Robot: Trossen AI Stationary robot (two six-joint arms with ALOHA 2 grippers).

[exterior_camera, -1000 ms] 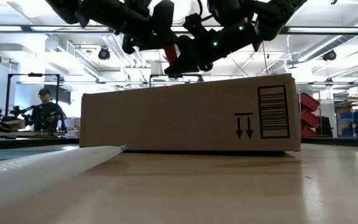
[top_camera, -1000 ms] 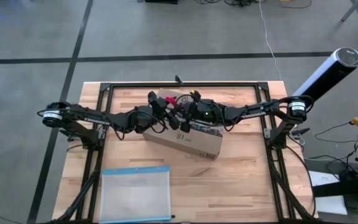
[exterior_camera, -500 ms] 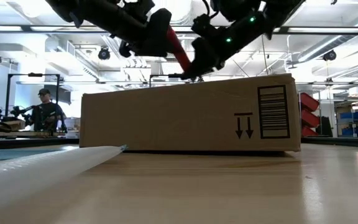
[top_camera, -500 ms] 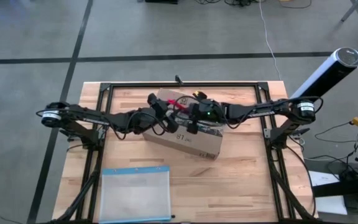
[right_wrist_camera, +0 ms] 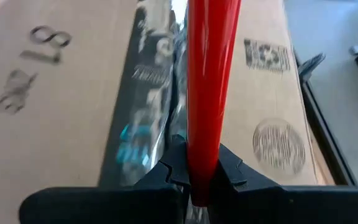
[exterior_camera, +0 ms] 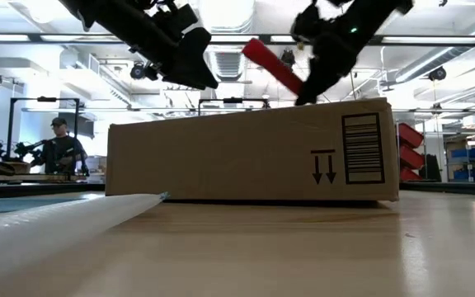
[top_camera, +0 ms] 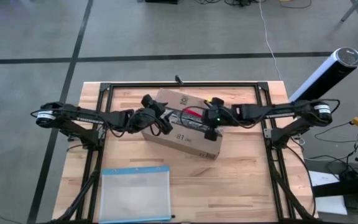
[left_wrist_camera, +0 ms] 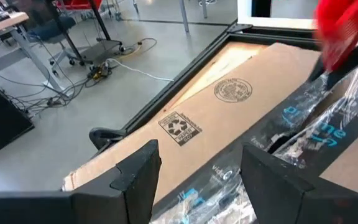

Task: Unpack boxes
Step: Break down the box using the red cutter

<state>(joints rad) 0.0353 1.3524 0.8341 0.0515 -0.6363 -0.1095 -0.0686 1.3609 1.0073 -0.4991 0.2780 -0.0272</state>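
Tabletop box (top_camera: 185, 127), its tape slit open.

The box (top_camera: 188, 127) is matt brown corrugated cardboard, with glossy, wrinkled black printed tape (right_wrist_camera: 148, 112), now slit. The tool (right_wrist_camera: 209, 81) is smooth, glossy red plastic. The table (top_camera: 241, 186) is light, smooth-finished wood.

A light wooden table (top_camera: 241, 180) with a dark metal frame along its edges carries two things. A brown cardboard box (top_camera: 194, 144) lies near the centre, turned slightly askew, and a clear plastic pouch (top_camera: 135, 193) with a blue edge lies flat toward 7 o'clock, well apart from the box.
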